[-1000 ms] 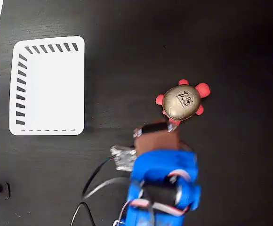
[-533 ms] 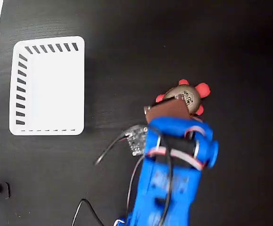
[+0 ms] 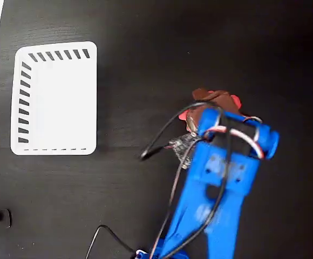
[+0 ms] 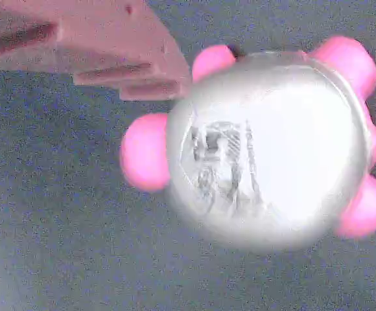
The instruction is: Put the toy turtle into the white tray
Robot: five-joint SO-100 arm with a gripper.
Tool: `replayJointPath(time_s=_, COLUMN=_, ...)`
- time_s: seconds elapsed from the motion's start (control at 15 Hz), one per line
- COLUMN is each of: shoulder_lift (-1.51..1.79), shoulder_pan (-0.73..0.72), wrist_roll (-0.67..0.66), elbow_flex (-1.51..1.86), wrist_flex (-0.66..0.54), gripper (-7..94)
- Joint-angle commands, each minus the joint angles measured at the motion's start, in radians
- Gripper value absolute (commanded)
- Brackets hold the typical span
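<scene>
Right now the round toy turtle (image 4: 272, 152), shiny domed shell and smooth pink legs, sits on the dark table (image 3: 145, 54), far from the flat white tray (image 3: 54, 97). The gripper (image 3: 210, 102) hangs over it; I cannot tell how its jaws stand.

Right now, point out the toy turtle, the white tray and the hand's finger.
toy turtle (image 4: 266, 155): wrist view, middle of its domed shell.
white tray (image 3: 56, 100): fixed view, bare floor.
hand's finger (image 4: 104, 48): wrist view, the brown finger's flat side.
</scene>
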Motion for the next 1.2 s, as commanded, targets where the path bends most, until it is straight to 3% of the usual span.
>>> replayJointPath(time_s=0.0, shoulder_lift=0.006, shoulder_pan=0.028, wrist_roll=-0.080, elbow_flex=-0.040, wrist_flex=-0.011, gripper=56)
replayJointPath(time_s=0.67, shoulder_lift=-0.173, shoulder_pan=0.080, wrist_roll=-0.137, elbow_flex=0.020, wrist_flex=-0.107, gripper=56)
replayJointPath(time_s=0.93, shoulder_lift=-0.189, shoulder_pan=0.066, wrist_roll=-0.150, elbow_flex=0.152, wrist_flex=-0.238, gripper=56)
replayJointPath(time_s=1.13, shoulder_lift=-0.201, shoulder_pan=0.058, wrist_roll=-0.150, elbow_flex=0.163, wrist_flex=-0.252, gripper=56)
